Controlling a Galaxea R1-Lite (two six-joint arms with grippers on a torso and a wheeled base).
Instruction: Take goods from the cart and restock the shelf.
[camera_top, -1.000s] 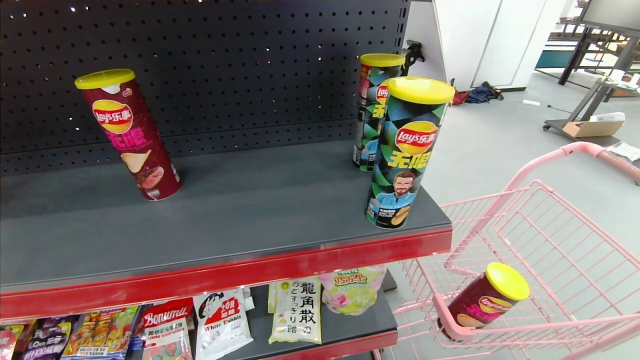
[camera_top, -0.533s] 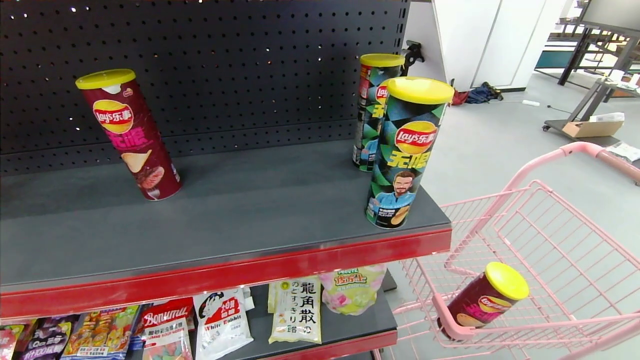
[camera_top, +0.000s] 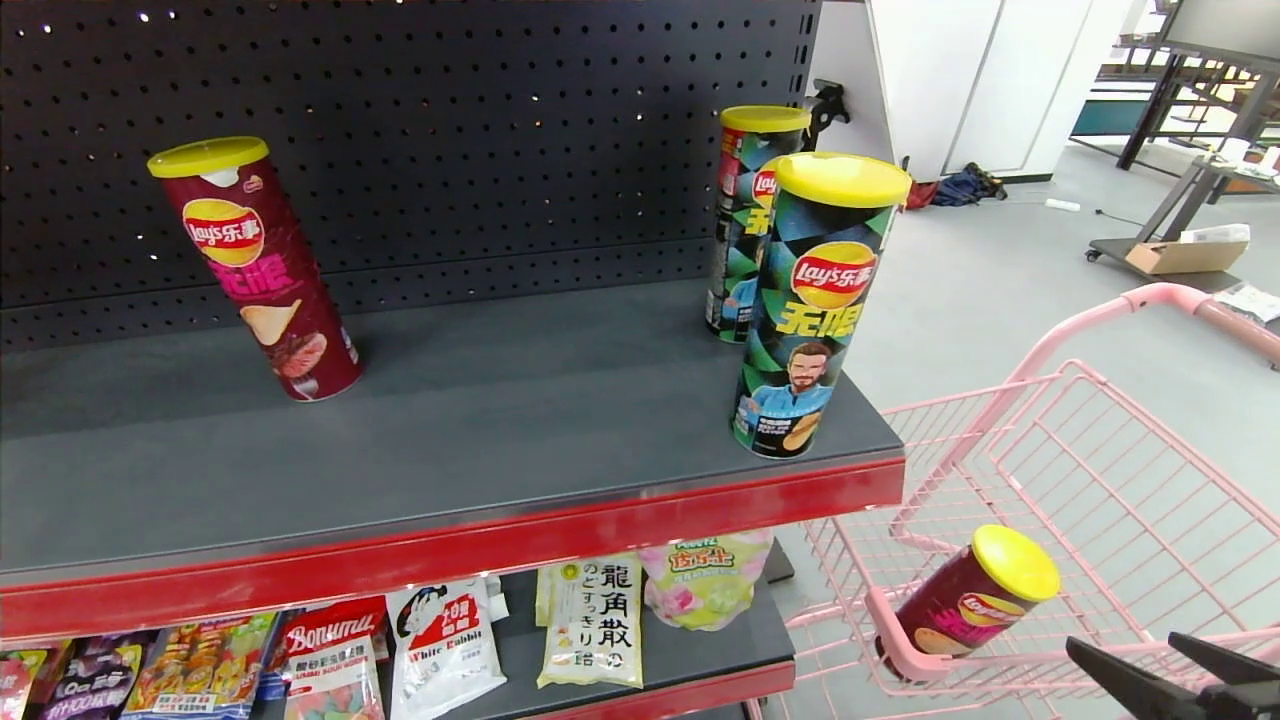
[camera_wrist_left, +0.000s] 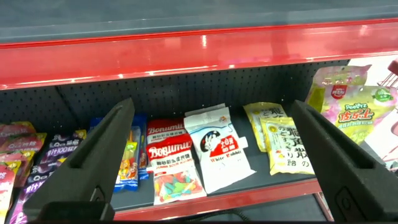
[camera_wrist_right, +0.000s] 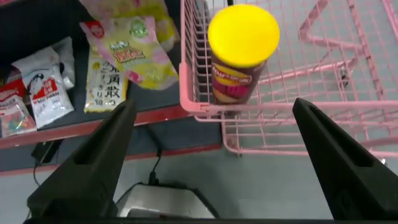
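While both hands hang free of any load, the right hand (camera_wrist_right: 214, 107) has its two black fingers spread wide with nothing between them. Straight ahead of it, in line with the gap between the fingers, a maroon chip can (camera_wrist_right: 241, 50) sits tilted in the near corner of the pink cart (camera_wrist_right: 348, 74). The can's yellow lid is turned toward the hand, and can and fingers are apart. To the left of this hand runs the lower shelf (camera_wrist_right: 93, 126), and the closest thing on it is a pale green-and-pink bag (camera_wrist_right: 127, 53).

The left hand (camera_wrist_left: 212, 104) is also wide open and grips nothing. It faces the lower shelf from just under the red front edge of the upper shelf (camera_wrist_left: 186, 56). Ahead of it, between its fingers, lie a red-and-white sweets bag (camera_wrist_left: 174, 165) and a white bag (camera_wrist_left: 217, 149). Yellow sachets (camera_wrist_left: 283, 140) lie off toward the cart end.

Well above the right hand and to its left, the upper shelf carries three upright cans. A second maroon can (camera_top: 255, 270) stands far from the hand, near the pegboard (camera_top: 450, 120). Two green-and-black cans stand at the cart end: a front can (camera_top: 815, 305) by the red edge and a rear can (camera_top: 750, 215) behind it. These two stand apart, though they overlap in view.
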